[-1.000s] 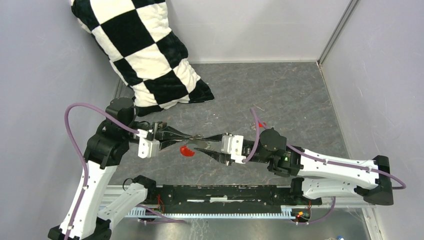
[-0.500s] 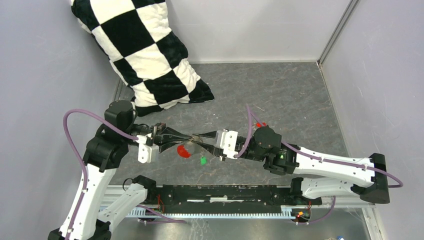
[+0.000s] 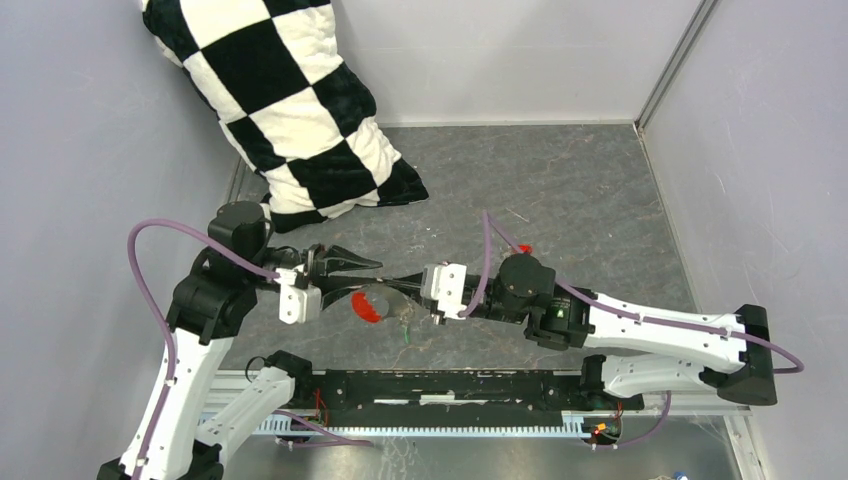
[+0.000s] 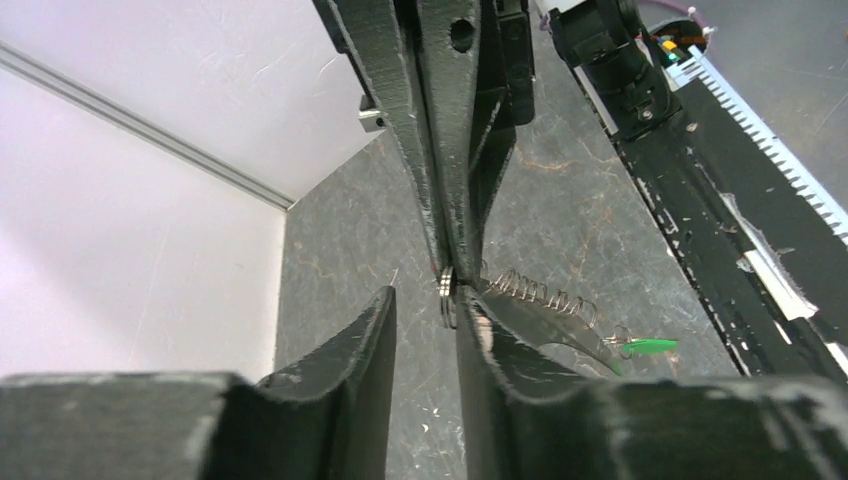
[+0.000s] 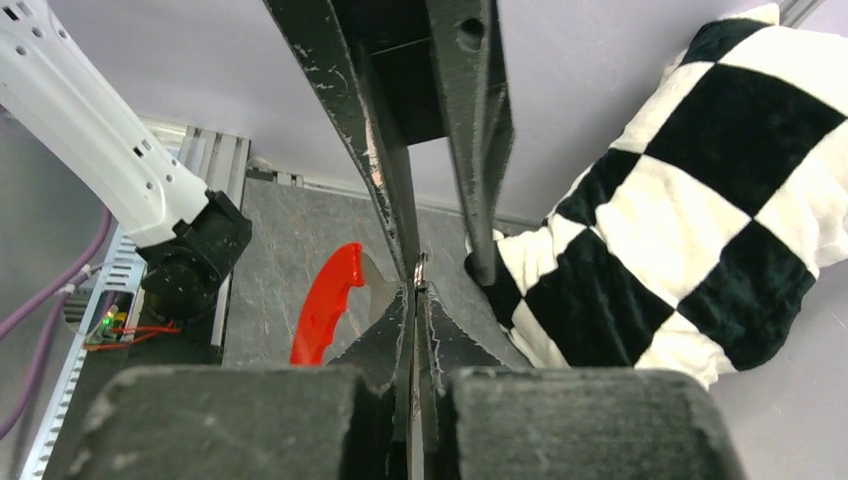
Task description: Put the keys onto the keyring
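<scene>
The keyring [image 4: 446,296] is a thin silver ring held above the table, edge-on between the fingertips of my right gripper [image 5: 416,292], which is shut on it. Its beaded chain [image 4: 540,293] trails to a small green tag [image 3: 405,330], and the long red tag [image 3: 368,305] hangs below. My left gripper [image 4: 425,298] faces the right one tip to tip with its jaws apart. The ring lies just beside one of its fingertips [image 4: 468,305]. A small red-headed key [image 3: 524,248] lies on the table behind the right arm, partly hidden by the cable.
A black-and-white checkered pillow [image 3: 290,110] leans in the back left corner. Grey walls enclose the slate-coloured table [image 3: 560,190] on three sides. A black rail [image 3: 450,385] runs along the near edge between the arm bases.
My left gripper has opened and let go of the ring. The right gripper has moved left and shut on the ring; the red and green tags now hang under it.
</scene>
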{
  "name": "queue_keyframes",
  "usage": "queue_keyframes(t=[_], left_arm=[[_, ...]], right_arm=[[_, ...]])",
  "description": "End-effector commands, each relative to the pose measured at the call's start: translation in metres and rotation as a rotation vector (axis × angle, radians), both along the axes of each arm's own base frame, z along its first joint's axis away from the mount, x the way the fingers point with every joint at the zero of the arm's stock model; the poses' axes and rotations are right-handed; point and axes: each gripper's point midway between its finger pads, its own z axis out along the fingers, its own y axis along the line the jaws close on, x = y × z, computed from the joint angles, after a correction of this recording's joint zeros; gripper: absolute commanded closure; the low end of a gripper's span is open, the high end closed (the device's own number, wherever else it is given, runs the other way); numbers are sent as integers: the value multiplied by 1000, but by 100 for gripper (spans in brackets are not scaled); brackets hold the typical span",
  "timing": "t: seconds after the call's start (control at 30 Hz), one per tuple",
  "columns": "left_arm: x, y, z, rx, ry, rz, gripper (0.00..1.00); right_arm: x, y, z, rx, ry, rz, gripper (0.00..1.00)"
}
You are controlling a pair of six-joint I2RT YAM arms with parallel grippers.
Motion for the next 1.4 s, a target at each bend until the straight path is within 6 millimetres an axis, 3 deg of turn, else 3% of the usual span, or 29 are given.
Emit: queue_keyframes(t=[0.0,0.07,0.13,0.27,0.5,0.73,1.17,1.37], left_arm=[[-21,-1,7,-26,101,-54,55],[-24,1,10,-22,172,-39,46],[-27,1,12,-16,251,-29,45],[-32,-2,20,-13,378,-64,49],[-32,-3,24,-16,381,-91,60],[-34,-4,24,-14,410,-102,68],[-39,-3,27,-15,437,-122,68],[-39,-3,26,-16,428,-123,78]], right_arm=[[1,-14,46,231,-15,-24,99],[-3,-25,50,294,-15,-10,100],[-11,-33,52,345,-11,26,100],[-18,-45,58,424,5,76,100],[-23,-51,64,498,50,131,100],[-27,-43,70,523,64,178,100],[-28,-27,67,502,83,215,100],[-29,-21,65,491,87,227,100]])
